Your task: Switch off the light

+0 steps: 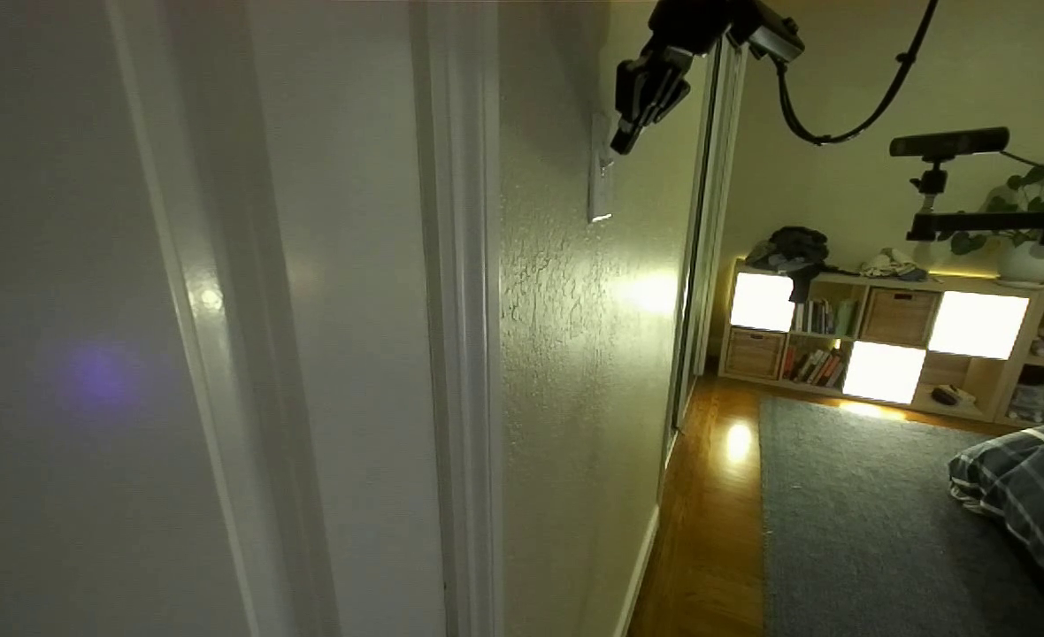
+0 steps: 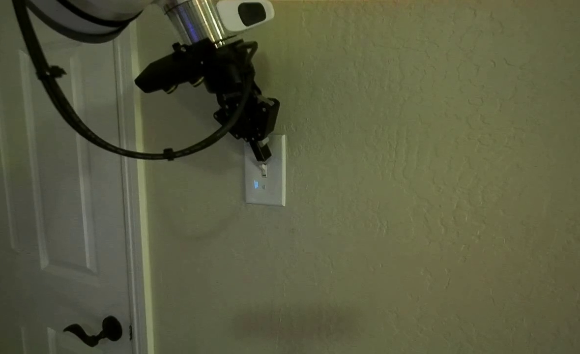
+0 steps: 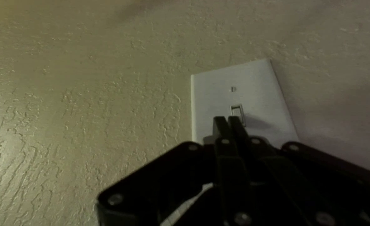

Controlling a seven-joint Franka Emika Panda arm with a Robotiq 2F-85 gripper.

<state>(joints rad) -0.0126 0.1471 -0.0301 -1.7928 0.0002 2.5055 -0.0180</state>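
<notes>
Pushing gently downward, nice and centred, is looking best imo, since the gripper (image 3: pixel 227 119) is hanging clenched and empty just above the toggle (image 2: pixel 264 169) on the light switch (image 2: pixel 275 173), which is sitting on the wall (image 2: pixel 432 196).

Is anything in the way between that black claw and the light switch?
Nothing visible stands between the gripper and the light switch. In an exterior view, the gripper ends just above the toggle. The black cable hangs farther out from the wall.

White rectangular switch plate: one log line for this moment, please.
black claw: shut; place: at switch plate; small white toggle: contact unclear; switch-off: unconfirmed
</notes>
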